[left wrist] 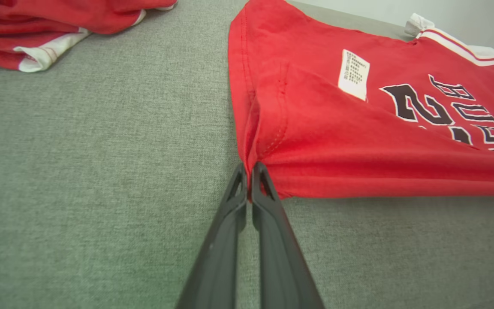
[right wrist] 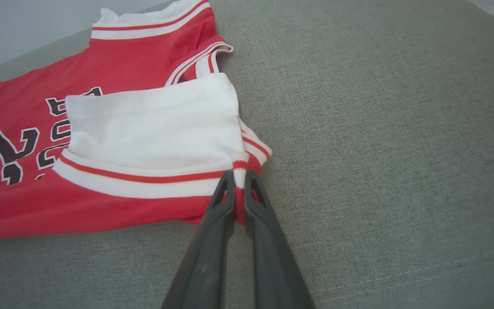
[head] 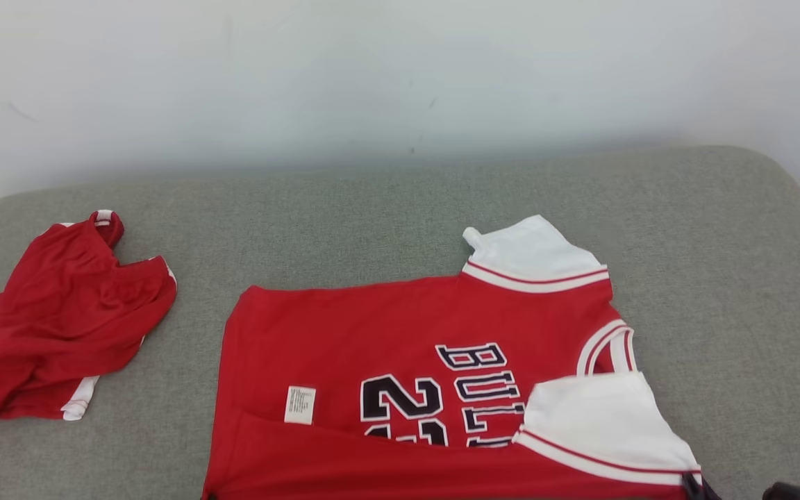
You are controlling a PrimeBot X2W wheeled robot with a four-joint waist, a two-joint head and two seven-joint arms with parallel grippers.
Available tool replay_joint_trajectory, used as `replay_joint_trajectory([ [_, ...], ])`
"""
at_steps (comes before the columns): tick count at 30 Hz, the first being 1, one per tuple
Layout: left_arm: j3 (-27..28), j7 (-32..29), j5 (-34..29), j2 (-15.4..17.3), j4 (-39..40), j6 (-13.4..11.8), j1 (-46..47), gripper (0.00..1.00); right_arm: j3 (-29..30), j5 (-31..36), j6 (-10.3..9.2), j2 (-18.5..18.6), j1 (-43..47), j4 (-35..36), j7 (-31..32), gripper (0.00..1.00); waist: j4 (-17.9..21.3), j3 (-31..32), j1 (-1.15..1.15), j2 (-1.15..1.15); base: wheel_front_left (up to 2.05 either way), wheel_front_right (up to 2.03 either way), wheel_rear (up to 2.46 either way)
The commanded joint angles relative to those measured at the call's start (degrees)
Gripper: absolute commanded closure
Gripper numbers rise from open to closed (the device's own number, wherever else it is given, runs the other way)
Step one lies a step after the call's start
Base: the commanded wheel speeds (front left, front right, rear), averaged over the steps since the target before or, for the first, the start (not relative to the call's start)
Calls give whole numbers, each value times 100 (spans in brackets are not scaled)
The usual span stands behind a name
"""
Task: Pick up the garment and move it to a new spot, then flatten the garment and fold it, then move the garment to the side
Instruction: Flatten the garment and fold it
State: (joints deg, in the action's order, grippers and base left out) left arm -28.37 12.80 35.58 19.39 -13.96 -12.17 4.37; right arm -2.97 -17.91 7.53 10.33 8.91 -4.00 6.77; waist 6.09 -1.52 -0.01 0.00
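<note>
Where wrist-close, left pincer (left wrist: 250, 171) on jersey (left wrist: 337, 141).

Home-like indoor room, grey upholstered cushion (head: 719, 278) with rounded corners, bare white wall (head: 372, 69) behind

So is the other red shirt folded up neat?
No, the other red shirt lies crumpled in a heap on the grey cushion, apart from the jersey.

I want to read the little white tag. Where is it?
In the head view, the white tag sits on the red jersey, just left of the black numbers and above the folded-over near edge.
</note>
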Motion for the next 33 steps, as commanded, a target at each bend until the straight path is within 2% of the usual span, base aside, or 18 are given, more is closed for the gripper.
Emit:
replay_joint_trajectory([
  [1, 22, -14, 20, 68, 69, -56, -162, 100, 83, 48, -5, -16, 194, 238, 124, 100, 6, 22, 1, 0, 0, 0, 0],
  [8, 41, -66, 84, 181, 288, -163, -465, 100, 320, -14, -5, -117, 712, 785, 423, 100, 19, 54, 1, 0, 0, 0, 0],
  [12, 31, -37, 120, 149, 229, -158, -512, 100, 320, -7, -5, -150, 768, 759, 412, 100, 34, 93, 1, 0, 0, 0, 0],
  [13, 32, -21, 123, 134, 197, -155, -518, 76, 299, 56, -5, -130, 762, 749, 369, 49, 34, 104, 1, 0, 0, 0, 0],
  [14, 33, -4, 117, 122, 173, -155, -520, 40, 283, 86, -5, -138, 755, 736, 324, 0, 34, 113, 1, 0, 0, 0, 0],
  [15, 37, 5, 113, 110, 158, -161, -523, 0, 269, 85, -5, -163, 743, 702, 292, 0, 34, 119, 1, 0, 0, 0, 0],
  [25, 254, 199, -12, -44, 197, -200, -479, 0, 43, 313, -5, -259, 320, 646, -420, 0, -15, 167, 1, 0, 0, 0, 0],
  [33, 792, 241, -882, -217, 979, -354, -423, 0, -100, 501, -5, -405, 101, 675, -1097, 0, -205, 196, 1, 0, 0, 0, 0],
])
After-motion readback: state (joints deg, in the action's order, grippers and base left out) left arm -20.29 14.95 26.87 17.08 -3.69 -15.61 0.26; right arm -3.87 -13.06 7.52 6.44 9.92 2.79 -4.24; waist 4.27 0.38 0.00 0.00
